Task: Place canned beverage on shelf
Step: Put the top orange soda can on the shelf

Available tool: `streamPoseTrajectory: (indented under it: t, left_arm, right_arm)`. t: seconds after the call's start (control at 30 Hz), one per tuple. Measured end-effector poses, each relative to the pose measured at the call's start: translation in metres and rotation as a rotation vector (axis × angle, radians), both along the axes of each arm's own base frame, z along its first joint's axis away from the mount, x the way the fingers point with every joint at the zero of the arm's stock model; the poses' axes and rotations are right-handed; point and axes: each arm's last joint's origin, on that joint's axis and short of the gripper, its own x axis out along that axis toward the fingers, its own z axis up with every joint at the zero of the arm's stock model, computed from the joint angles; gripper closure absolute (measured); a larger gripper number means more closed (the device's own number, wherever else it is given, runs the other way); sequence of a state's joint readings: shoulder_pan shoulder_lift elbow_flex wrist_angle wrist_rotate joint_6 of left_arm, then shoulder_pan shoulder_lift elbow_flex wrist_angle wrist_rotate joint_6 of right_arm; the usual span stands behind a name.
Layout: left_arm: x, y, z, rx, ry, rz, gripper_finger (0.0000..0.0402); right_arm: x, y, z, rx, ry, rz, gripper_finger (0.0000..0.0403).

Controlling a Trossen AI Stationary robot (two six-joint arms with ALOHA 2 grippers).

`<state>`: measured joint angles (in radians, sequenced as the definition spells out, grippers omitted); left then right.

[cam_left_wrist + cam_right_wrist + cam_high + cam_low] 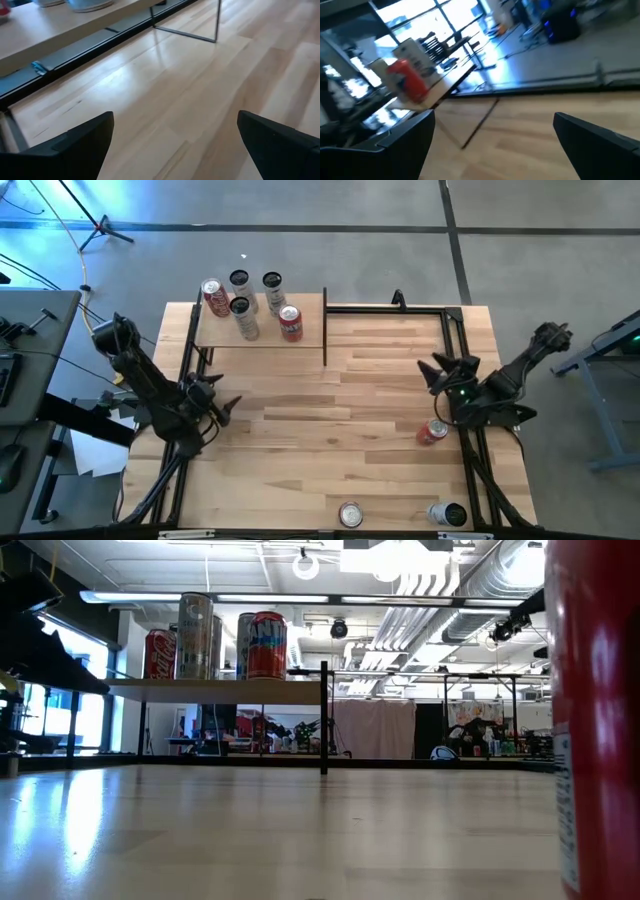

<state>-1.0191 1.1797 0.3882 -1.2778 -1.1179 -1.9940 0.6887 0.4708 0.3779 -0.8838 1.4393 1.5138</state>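
- The right pincer (437, 376) hangs over the right side of the table (380, 430) with its fingers spread and nothing between them; the right wrist view shows the gap bare.
- The left pincer (228, 406) waits at the left side, likewise spread and empty, low over bare planks in front of the shelf (310, 332).
- A red can (432, 432) stands upright just beside the right arm, nearer the front edge than the pincer; it is the closest loose can.
- Two more cans stand at the front edge: one silver-topped (350, 514) and one pale with a dark top (448, 515).
- The shelf at the back left already carries five cans, red and silver mixed.
- Judged step: between placements, with a fresh pick about to begin.
- The next move likely calls for the right pincer to swing back toward the standing red can, line its fingers across the body, and close; an upright can may tip when touched.
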Motion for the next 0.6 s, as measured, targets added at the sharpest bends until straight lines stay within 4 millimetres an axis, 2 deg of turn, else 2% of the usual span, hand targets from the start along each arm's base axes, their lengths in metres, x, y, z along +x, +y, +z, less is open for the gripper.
streamPoseTrajectory:
  t: [0.13, 0.33, 0.47, 0.6]
  left_arm:
    - [0.003, 0.003, 0.000, 0.000, 0.000, 0.041, 0.0002]
    - [0.006, 0.006, 0.000, 0.000, 0.000, 0.086, 0.0002]
    - [0.007, 0.008, 0.000, 0.000, 0.000, 0.103, 0.0002]
    - [0.007, 0.008, 0.000, 0.000, 0.000, 0.112, 0.0002]
  right_arm:
    - [0.011, 0.012, 0.011, 0.048, -0.018, 0.092, 0.0009]
    - [0.029, 0.022, 0.037, 0.089, -0.049, 0.325, 0.0009]
    - [0.037, 0.018, 0.053, -0.030, -0.059, 0.417, 0.0009]
    - [0.044, 0.006, 0.059, -0.198, 0.008, 0.426, 0.0009]
